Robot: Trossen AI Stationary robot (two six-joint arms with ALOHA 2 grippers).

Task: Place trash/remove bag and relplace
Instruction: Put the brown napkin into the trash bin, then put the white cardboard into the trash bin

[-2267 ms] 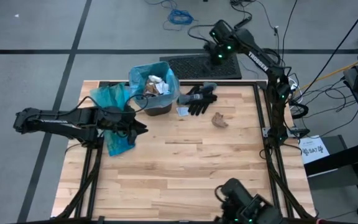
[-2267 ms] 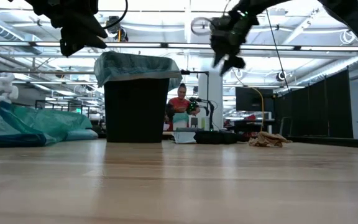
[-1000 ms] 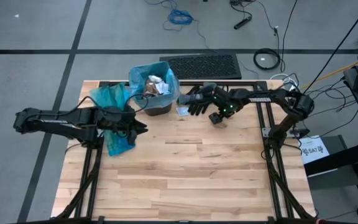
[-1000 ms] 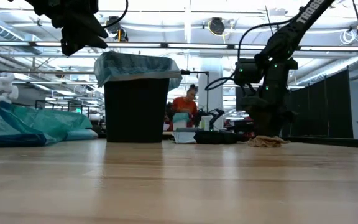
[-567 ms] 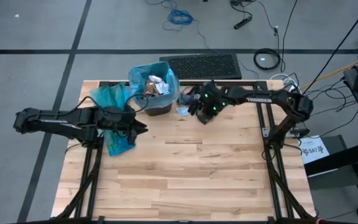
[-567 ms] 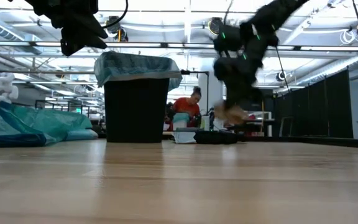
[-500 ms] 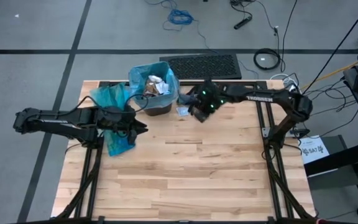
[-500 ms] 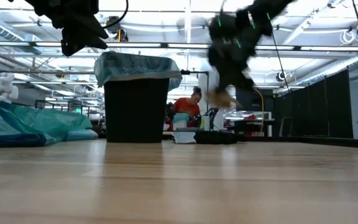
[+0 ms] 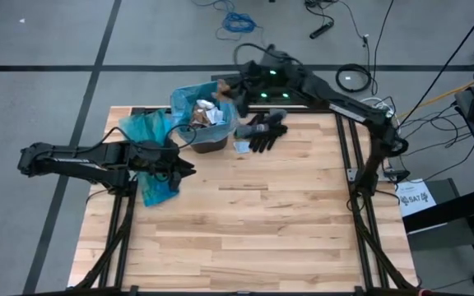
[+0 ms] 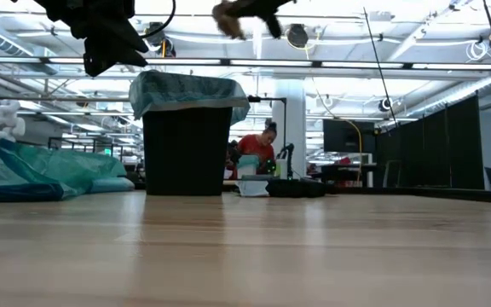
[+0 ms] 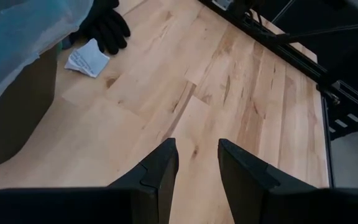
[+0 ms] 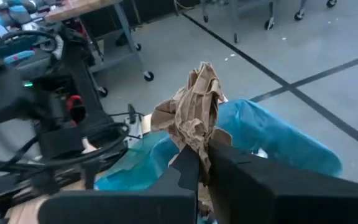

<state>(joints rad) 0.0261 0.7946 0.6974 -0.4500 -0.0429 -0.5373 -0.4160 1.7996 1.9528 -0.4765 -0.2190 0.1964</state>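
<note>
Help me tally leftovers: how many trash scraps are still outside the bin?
2: a brown paper scrap held over the bin, a white scrap beside the gloves. Others may be hidden.

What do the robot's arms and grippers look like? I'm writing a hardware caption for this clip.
Both arms are black, jointed and slim. The right arm carries white lettering along one link, green indicator lights near its wrist and a cable running along it. The left gripper has two flat, angular, matte black fingers; the right gripper has the same dark blocky fingers.

Bin (image 10: 187, 149) contents probably hidden, low view
</note>
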